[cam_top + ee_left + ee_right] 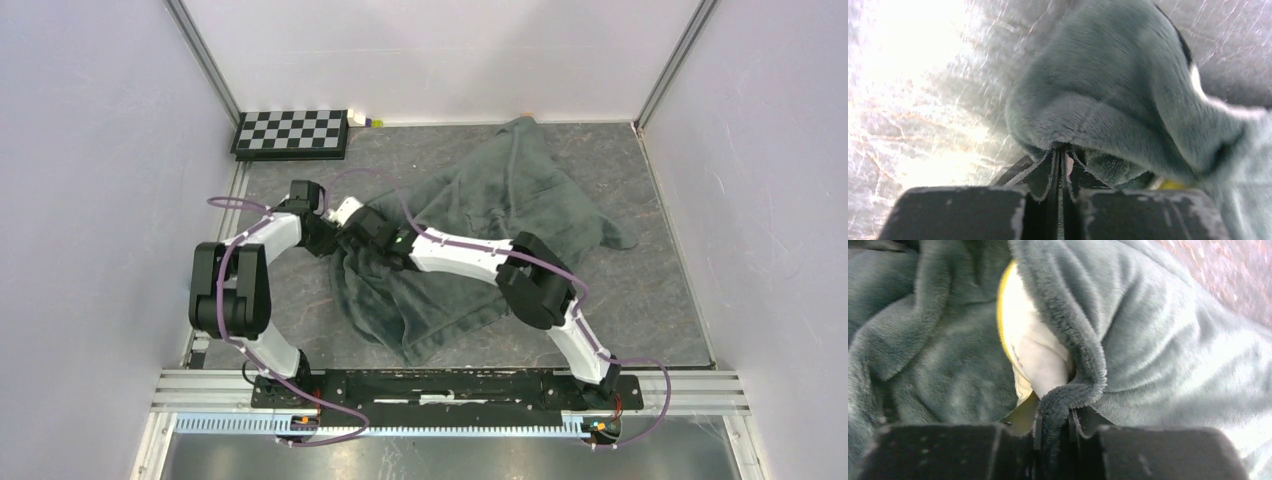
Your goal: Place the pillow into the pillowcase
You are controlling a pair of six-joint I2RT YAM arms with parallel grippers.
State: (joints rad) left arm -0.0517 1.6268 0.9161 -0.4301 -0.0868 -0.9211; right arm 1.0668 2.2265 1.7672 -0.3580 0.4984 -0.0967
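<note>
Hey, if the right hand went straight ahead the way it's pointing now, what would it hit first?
The right hand pinches the pillowcase hem; straight on, it would likely press into the pillow just behind that hem, though depth is unclear.

Pale lilac walls (90, 150), grey marbled tabletop (640, 290), checkerboard (292, 132) at back

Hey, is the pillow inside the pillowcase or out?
Mostly in: the pillowcase covers the pillow; only its cream, yellow-edged corner shows at the opening.
</note>
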